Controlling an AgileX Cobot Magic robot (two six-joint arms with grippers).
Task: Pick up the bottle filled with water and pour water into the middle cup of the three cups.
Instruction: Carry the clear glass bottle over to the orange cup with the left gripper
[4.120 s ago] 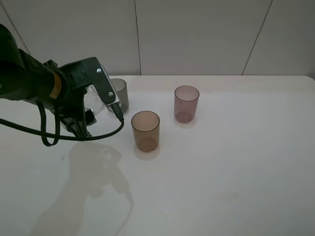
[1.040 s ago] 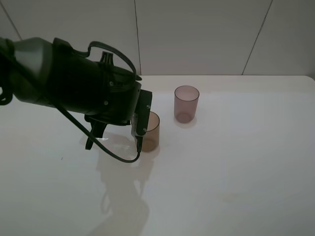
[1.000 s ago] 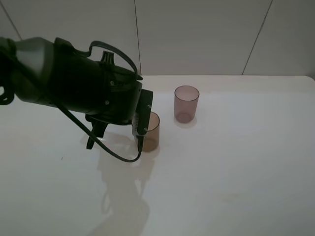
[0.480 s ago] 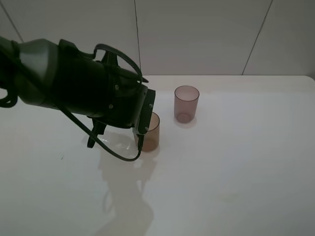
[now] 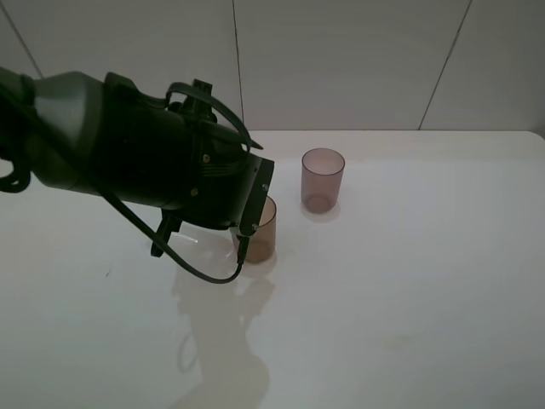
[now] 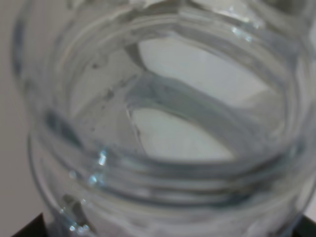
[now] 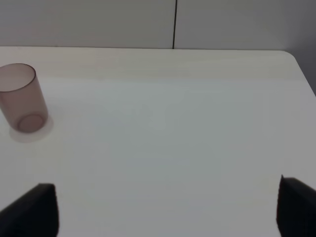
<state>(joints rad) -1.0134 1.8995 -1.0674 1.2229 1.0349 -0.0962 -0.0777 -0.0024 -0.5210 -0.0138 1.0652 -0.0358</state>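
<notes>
Left wrist view is filled by the bottle: I am looking at its wide threaded neck from close up, the wall clear, with water lying slanted across the inside. Dark tips of the left gripper show at two corners either side of it, and the jaws are clamped on the bottle. From the high camera the left arm reaches in from the left edge, raised above the table, and its bulk hides the bottle from me there. The arm's front end overlaps the left side of the middle cup, the amber one, which stands upright on the table; I cannot tell whether the bottle's mouth is over that cup. A black cable loops below the arm. The pinkish-mauve cup stands upright farther back and to the right, apart from the amber one. My right gripper is spread wide with nothing between its fingers, above the table, and the pinkish-mauve cup in its camera is well apart from them
</notes>
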